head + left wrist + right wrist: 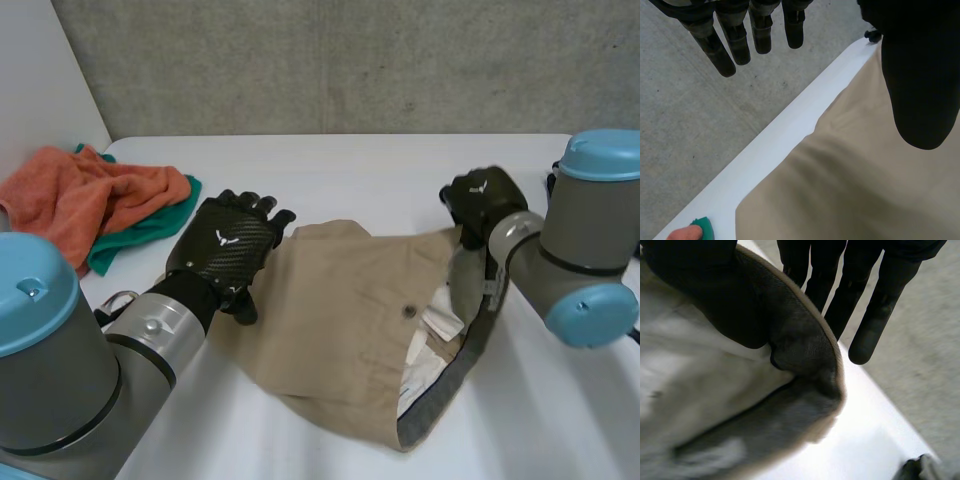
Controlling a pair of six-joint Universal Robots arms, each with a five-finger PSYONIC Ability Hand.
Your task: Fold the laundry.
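Khaki trousers [340,320] rumpled on white table [400,170], grey-lined waistband [450,370] pinched between thumb and fingers of right hand [482,200], left hand [228,250] spread loosely above opposite edge, orange cloth [90,195] over green cloth [150,228] beside.

Concrete wall [350,60] (grey, mottled) behind white tbl [380,180].

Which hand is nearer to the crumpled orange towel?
Left. The left hand is over the beige trousers at the edge nearest the orange towel; the right hand pinches their waistband, farther off.
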